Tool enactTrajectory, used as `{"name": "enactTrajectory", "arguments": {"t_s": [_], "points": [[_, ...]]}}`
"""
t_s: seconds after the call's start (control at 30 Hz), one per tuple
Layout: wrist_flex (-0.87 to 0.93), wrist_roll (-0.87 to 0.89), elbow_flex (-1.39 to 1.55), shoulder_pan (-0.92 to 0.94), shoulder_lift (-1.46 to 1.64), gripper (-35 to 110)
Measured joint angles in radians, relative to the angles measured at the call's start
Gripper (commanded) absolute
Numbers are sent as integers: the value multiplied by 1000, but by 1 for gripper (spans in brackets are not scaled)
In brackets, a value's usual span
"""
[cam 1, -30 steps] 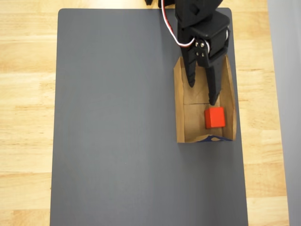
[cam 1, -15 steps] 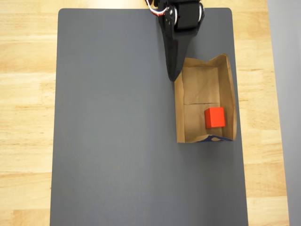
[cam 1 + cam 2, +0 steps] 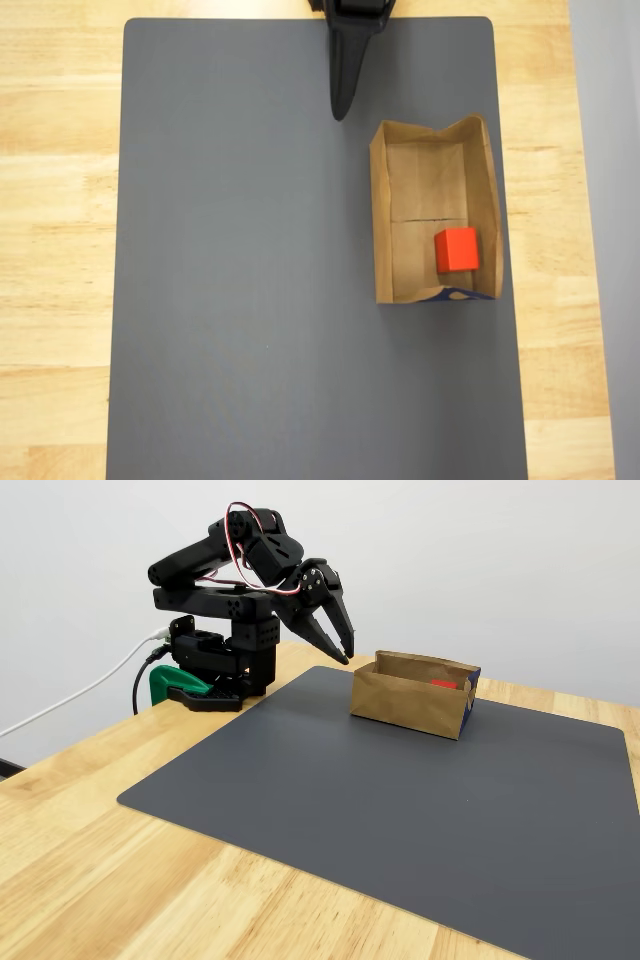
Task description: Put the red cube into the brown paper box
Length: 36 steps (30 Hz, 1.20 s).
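Note:
The red cube [image 3: 457, 249] lies inside the brown paper box [image 3: 381, 220], in the half nearest the blue-marked short edge. In the fixed view a sliver of the red cube [image 3: 444, 684] peeks over the wall of the brown paper box [image 3: 405, 702]. My black gripper [image 3: 340, 108] hangs above the mat beyond the box's far left corner, apart from it. Its fingers are pressed together into one point with nothing between them. In the fixed view the gripper [image 3: 343, 656] points down, tilted away from the arm's base.
A dark grey mat [image 3: 250, 260] covers most of the wooden table [image 3: 60, 200]. The arm's base [image 3: 225, 660] and a green clamp [image 3: 170, 683] stand at the table's back edge, with a white cable [image 3: 80, 695] trailing off to the left.
The gripper has lifted out of the box, shut, and drawn back toward the base. The cube stays where it lay in the box.

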Motion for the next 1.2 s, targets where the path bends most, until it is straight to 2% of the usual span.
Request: {"name": "enactTrajectory", "arguments": {"t_s": [1.2], "points": [[5,49,0,17,5,0]]}}
